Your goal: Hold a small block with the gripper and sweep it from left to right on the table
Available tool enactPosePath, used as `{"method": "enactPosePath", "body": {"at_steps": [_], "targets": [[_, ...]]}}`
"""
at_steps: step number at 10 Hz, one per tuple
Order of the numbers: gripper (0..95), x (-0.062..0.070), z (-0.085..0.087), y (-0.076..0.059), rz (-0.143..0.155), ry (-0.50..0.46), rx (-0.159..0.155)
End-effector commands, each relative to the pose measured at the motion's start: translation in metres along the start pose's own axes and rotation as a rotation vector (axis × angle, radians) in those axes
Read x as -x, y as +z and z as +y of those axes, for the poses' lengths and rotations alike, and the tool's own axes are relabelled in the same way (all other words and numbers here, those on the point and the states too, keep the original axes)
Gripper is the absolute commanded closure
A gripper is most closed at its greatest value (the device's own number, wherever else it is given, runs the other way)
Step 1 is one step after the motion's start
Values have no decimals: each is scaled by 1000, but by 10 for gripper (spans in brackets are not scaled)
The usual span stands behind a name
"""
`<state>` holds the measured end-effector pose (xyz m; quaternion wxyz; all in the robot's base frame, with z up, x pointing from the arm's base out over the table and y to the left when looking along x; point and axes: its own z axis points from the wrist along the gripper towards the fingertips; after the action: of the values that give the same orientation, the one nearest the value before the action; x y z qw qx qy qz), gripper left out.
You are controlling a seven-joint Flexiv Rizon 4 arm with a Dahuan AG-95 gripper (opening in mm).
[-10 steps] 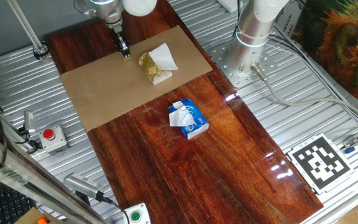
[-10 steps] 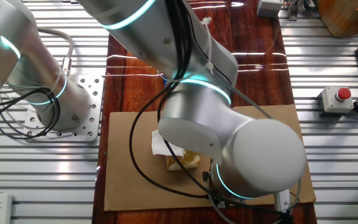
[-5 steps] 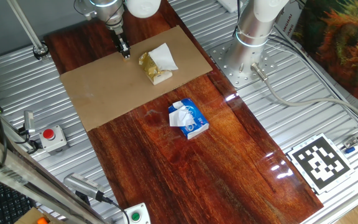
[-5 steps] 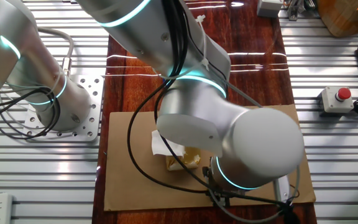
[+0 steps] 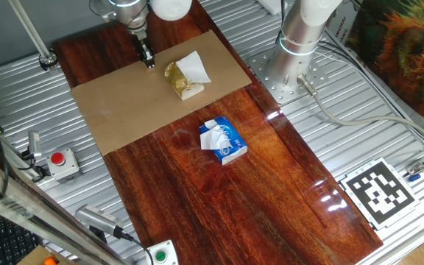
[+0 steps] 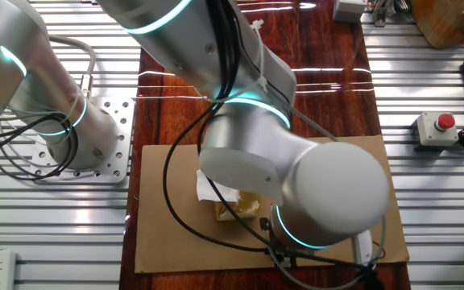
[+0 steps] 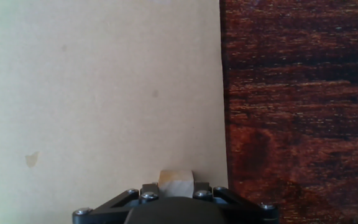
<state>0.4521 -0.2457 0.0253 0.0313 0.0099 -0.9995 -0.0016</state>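
Change: While my narrow black two-finger gripper (image 5: 149,63) has barely shifted along the far edge of the sheet over the last second, the big silver elbow of my arm (image 6: 296,193) has rolled slightly in the other fixed view.
Meaning: I judge the sweep is at its very start or pausing; nearly all of the left-to-right travel looks still ahead.
Table: glossy dark red-brown wooden table top (image 5: 219,206), mirror-smooth with streaky grain, bright reflections on it.
Sheet: flat tan cardboard sheet (image 5: 124,103), matte, faintly spotted, its straight edge meeting the wood just beside my fingers in the hand view.
Packet: blue-and-white packet (image 5: 223,140), soft and crinkled, lying on bare wood, well apart from me.
Lump: yellowish crumpled lump with white paper (image 5: 185,75), irregular, on the cardboard near my gripper, not touching it.
Gripper state: fingers drawn narrow, pinching the block between them.
Block: tiny pale tan cube (image 7: 175,183), flat-faced and square-edged, showing just past my fingertips, low over the cardboard near its edge; whether it touches the sheet I cannot tell.
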Motion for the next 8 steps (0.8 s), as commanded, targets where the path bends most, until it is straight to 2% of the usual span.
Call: {"method": "enactPosePath", "body": {"at_steps": [1,2,3,4,5,6,7,8], "targets": [[760,-1,0,4,9,-1,-25],[760,-1,0,4,7,10,-2],[760,-1,0,4,-8,7,-12],[570,-1,0,4,-4,5,-11],[380,-1,0,4,15,3,-10],[190,-1,0,4,14,4,3],[0,-1,0,4,10,1,2],[0,-1,0,4,10,2,2]]}}
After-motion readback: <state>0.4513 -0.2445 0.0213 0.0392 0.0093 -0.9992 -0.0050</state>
